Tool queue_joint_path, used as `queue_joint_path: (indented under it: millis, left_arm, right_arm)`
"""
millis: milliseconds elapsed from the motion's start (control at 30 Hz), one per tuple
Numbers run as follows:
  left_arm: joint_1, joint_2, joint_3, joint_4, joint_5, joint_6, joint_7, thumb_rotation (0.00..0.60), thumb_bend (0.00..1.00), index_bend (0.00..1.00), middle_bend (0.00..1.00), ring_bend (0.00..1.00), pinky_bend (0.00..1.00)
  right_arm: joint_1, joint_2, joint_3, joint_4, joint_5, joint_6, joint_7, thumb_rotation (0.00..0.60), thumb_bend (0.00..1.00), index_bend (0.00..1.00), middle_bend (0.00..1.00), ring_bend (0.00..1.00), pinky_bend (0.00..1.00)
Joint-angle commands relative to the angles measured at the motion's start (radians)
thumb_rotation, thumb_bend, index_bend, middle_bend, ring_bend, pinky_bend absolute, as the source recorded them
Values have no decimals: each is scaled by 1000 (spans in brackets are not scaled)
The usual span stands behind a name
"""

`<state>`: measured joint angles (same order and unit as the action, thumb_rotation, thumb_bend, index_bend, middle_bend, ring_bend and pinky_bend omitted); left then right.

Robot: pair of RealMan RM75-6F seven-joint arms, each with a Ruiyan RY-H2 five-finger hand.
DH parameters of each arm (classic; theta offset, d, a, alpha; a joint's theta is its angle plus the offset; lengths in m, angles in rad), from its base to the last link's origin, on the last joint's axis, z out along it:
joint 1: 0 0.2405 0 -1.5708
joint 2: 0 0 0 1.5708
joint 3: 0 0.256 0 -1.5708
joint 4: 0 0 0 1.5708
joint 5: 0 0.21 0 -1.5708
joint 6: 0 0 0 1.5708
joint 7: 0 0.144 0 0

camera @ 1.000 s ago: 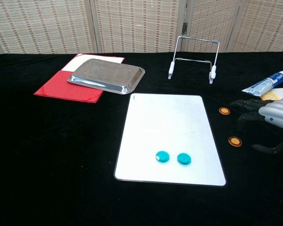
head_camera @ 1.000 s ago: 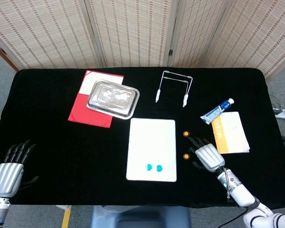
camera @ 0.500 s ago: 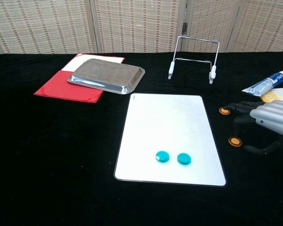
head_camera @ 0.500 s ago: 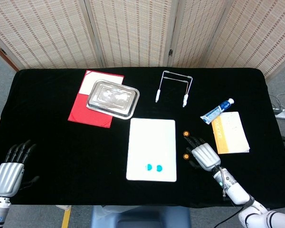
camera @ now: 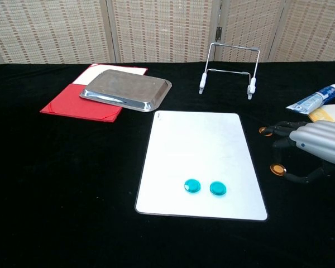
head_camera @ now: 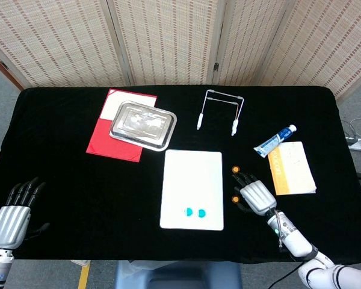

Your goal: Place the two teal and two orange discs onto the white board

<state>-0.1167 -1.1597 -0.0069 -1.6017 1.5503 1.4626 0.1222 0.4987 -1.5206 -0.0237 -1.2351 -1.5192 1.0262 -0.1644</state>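
Two teal discs [head_camera: 195, 212] [camera: 204, 187] lie side by side near the front edge of the white board [head_camera: 192, 174] [camera: 195, 151]. One orange disc [head_camera: 234, 170] [camera: 263, 131] rests on the black cloth just right of the board, under my right hand's fingertips. The second orange disc [head_camera: 234, 198] [camera: 276, 169] lies nearer the front, beside the thumb. My right hand [head_camera: 256, 196] [camera: 315, 145] is at both with fingers partly closed, holding nothing. My left hand [head_camera: 12, 215] is held open at the front left corner, away from everything.
A steel tray [head_camera: 142, 123] [camera: 125, 89] sits on a red folder [head_camera: 108, 141] [camera: 72, 103] at the back left. A wire stand [head_camera: 219, 111] [camera: 229, 70] stands behind the board. A toothpaste tube [head_camera: 275, 141] [camera: 314, 99] and a yellow-edged notepad [head_camera: 293, 167] lie to the right.
My right hand has slid left toward the board, its fingers now at the two orange discs. The left hand and the teal discs have not moved.
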Motion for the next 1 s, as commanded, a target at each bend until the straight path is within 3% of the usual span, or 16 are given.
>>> queue_joint_path:
  millis: [33, 433, 633, 800, 1000]
  left_arm:
    - [0, 0, 0, 2, 0, 0, -1, 600, 192, 0, 0, 0, 0]
    - [0, -5, 1, 12, -1, -1, -10, 600, 192, 0, 0, 0, 0]
    - [2, -4, 1, 15, -2, 3, -16, 600, 192, 0, 0, 0, 0]
    - [3, -5, 2, 13, 3, 7, -15, 600, 192, 0, 0, 0, 0]
    - [4, -1, 1, 7, 7, 13, -13, 600, 192, 0, 0, 0, 0]
  right_arm:
    - [0, -3, 0, 3, -1, 2, -2, 600, 446, 476, 122, 41, 133]
    - [-1, -7, -1, 6, -11, 16, -12, 600, 446, 506, 146, 63, 141]
    - [1, 32, 5, -56, -22, 37, -14, 600, 446, 507, 154, 74, 141]
    - [29, 65, 31, -145, -24, 25, -6, 600, 446, 507, 156, 78, 141]
    - [107, 33, 87, -212, 12, -61, -52, 600, 447, 507, 155, 77, 141]
